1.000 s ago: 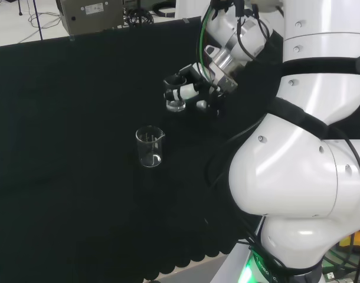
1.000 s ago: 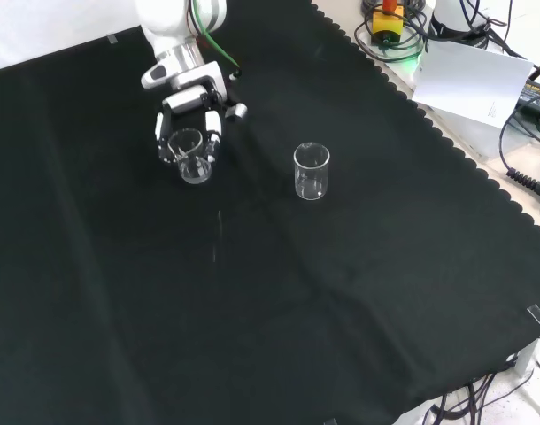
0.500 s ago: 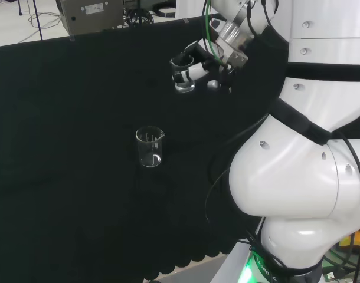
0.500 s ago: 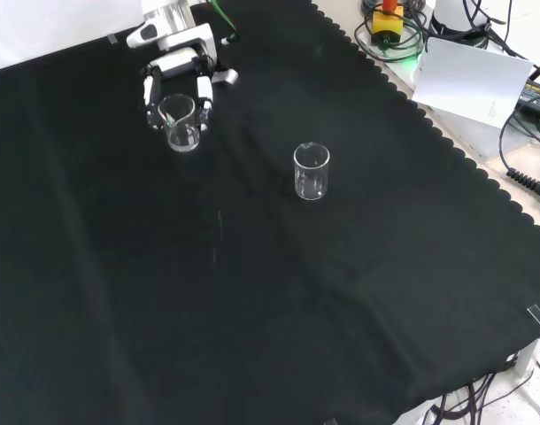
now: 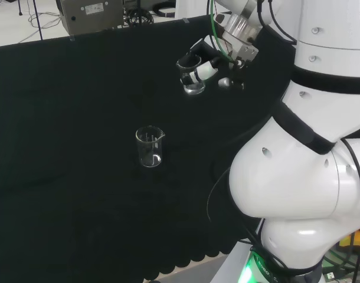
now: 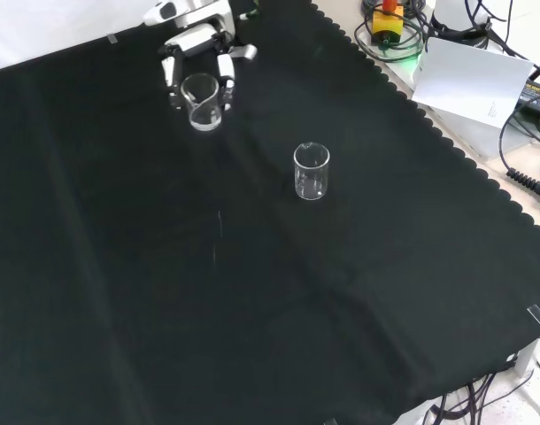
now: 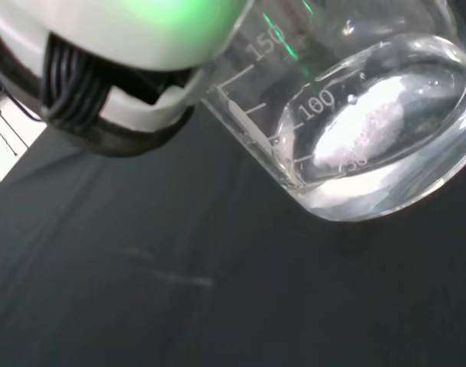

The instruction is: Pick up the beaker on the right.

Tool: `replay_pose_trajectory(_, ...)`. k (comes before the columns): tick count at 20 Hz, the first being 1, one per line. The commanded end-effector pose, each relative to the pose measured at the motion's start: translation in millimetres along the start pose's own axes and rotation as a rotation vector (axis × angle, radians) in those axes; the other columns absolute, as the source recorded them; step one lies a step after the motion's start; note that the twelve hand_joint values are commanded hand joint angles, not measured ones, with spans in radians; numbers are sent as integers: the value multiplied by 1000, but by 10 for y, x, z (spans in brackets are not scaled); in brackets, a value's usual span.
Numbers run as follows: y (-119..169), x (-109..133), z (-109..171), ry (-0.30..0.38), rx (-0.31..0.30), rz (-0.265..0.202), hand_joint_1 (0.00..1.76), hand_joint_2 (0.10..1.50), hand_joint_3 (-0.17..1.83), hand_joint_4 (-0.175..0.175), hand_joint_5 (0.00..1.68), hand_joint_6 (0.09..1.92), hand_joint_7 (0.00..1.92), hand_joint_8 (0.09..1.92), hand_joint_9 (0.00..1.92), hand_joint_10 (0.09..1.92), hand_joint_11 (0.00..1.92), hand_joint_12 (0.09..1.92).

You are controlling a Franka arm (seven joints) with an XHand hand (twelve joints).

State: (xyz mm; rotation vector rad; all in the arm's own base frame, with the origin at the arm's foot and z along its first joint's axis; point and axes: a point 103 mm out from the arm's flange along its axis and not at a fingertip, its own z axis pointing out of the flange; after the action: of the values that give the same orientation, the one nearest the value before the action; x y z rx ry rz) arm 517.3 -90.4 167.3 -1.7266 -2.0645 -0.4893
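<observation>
The black and white fingered hand [image 6: 199,57] is clenched around a small clear glass beaker with printed graduations [image 6: 202,102], its fingers [image 6: 225,91] wrapped about the wall on both sides below the rim. The beaker hangs within the hand, clear of the black cloth counter [image 6: 252,301], and the head view shows it [image 5: 193,76] raised above the cloth just beside the hand [image 5: 210,62]. In the wrist view the beaker [image 7: 355,122] lies close under the palm, tilted, with its base and its graduations visible; it does not appear empty. A second clear glass beaker [image 6: 311,172] stands upright on the counter, well apart from the hand. Handling judgement: the held vessel is likely light, rigid and fragile, with a smooth wall that may slip between the fingers. The wall below the rim is the suitable grip zone, with fingers opposed across it. Tilt should be kept low, and contact with the counter or the standing beaker avoided.
</observation>
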Motion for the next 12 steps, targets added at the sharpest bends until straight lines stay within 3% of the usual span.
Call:
replay_pose_trajectory(1, -543, 241, -50, -75, 80, -8, 1324, 548, 777, -175, 1362, 537, 1425, 487, 1744, 163, 1453, 634)
replay_pose_trajectory(12, -965, 730, 57, -143, 205, -47, 1320, 527, 855, -175, 1305, 683, 1363, 647, 1725, 238, 1410, 685)
